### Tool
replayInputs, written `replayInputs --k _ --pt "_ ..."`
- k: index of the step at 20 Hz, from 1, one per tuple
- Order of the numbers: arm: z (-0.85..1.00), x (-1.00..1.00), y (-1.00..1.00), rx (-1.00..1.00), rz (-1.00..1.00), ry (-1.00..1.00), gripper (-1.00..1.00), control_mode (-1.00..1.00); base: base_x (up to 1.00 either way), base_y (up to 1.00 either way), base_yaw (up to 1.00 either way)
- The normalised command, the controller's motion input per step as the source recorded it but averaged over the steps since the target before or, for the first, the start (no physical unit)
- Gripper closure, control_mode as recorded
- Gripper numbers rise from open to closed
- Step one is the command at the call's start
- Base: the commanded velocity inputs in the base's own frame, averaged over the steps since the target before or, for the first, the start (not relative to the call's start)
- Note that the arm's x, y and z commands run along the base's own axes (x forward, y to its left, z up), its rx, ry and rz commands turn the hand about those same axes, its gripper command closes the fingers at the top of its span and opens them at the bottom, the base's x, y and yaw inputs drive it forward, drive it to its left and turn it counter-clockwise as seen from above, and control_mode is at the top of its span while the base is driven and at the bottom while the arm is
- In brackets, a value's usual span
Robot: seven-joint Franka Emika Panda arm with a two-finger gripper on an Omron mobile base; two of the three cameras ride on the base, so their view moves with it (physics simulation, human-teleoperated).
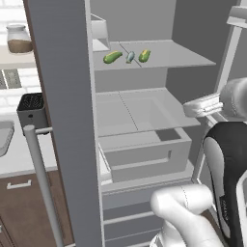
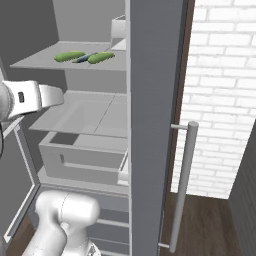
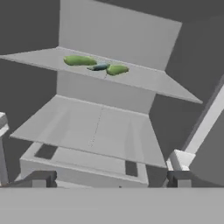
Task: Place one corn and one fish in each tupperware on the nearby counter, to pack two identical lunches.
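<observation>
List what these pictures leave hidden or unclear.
- Tupperware: one grey tray is cut off by the left edge of the left base view, and the fridge door blocks the counter beyond it.
- Shelf food: two corn and a fish show; whether more lies there cannot be told.
- Gripper: in the hand view, wide open.

The fridge stands open; its grey door [image 1: 62, 120] blocks the left side, toward the counter [image 1: 19, 154]. Above the upper shelf [image 1: 178, 55] there is open room, with two corn cobs [image 1: 112, 57] and a fish [image 1: 130, 56] lying close together near the middle. The middle shelf [image 1: 140, 113] is bare, the drawer [image 1: 144, 154] below pushed in
</observation>
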Motion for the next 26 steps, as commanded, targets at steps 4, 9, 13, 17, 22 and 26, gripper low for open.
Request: replayInputs --k 4,9,13,17,22,26 --pt "0.5 1.0 0.29 0.23 -0.22 0.11 -1.0 -1.0 0.0 0.0 0.0" --pt "0.02 1.0 0.0 0.42 -0.21 0.18 -1.0 -1.0 0.0 0.0 0.0" --pt "-0.07 0.41 -0.2 0.43 -0.07 0.14 -1.0 -1.0 0.0 0.0 0.0" --pt "-0.15 0.42 0.09 0.03 -0.01 0.01 -1.0 -1.0 0.0 0.0 0.0" --pt "0.02 0.69 0.43 -0.14 0.0 0.0 -1.0 -1.0 0.0 0.0 0.0" --pt "0.0 0.83 0.43 -0.18 0.01 0.0 -1.0 -1.0 0.0 0.0 0.0"
